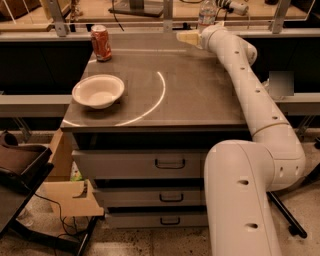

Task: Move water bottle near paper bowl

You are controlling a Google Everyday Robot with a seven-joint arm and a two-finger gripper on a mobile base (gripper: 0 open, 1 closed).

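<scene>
Just beside the water bottle (206, 14), the gripper (184, 37), seemingly empty, its opening unclear; the paper bowl (98, 91) well apart.

I see my pincer (188, 37) at the upper centre of the frame, over the far edge of the counter (195, 95). The water bottle (205, 14) stands just behind it, partly hidden. The paper bowl (98, 91) sits left of centre, well apart, with a red soda can (101, 43) standing beyond it.
</scene>
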